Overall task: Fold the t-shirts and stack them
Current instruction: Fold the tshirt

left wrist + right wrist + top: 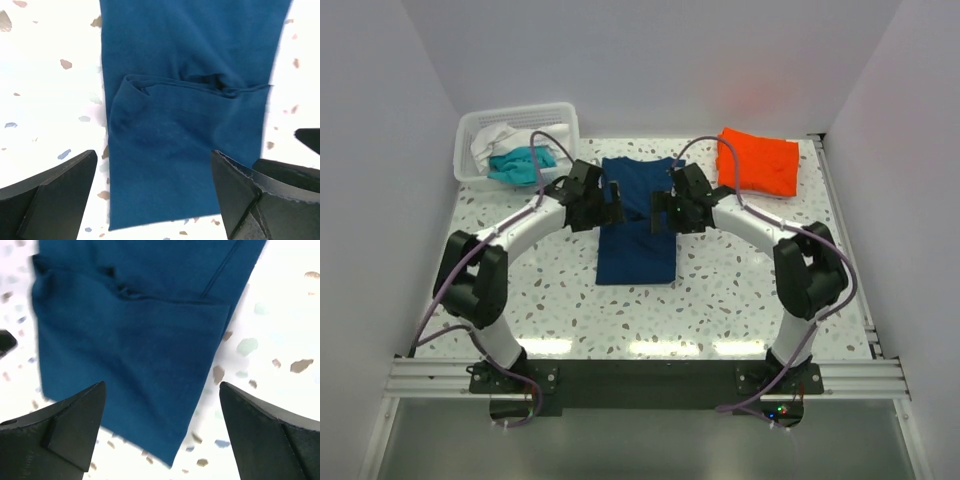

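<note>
A navy t-shirt point(638, 220) lies flat mid-table, its near part folded back over itself, the fold edge showing as a ridge across the cloth point(195, 85) point(150, 295). My left gripper point(610, 208) hovers at the shirt's left edge and my right gripper point(660, 208) at its right edge. Both stand open above the cloth with nothing between the fingers point(55, 185) point(65, 425). A folded orange t-shirt point(758, 162) rests at the back right. Teal point(520, 165) and white point(498, 140) shirts lie bunched in the basket.
The white slatted basket point(470, 128) stands at the back left corner. White walls close in the table on three sides. A metal rail point(845, 230) runs along the right edge. The arm bases sit on the near rail point(640, 380).
</note>
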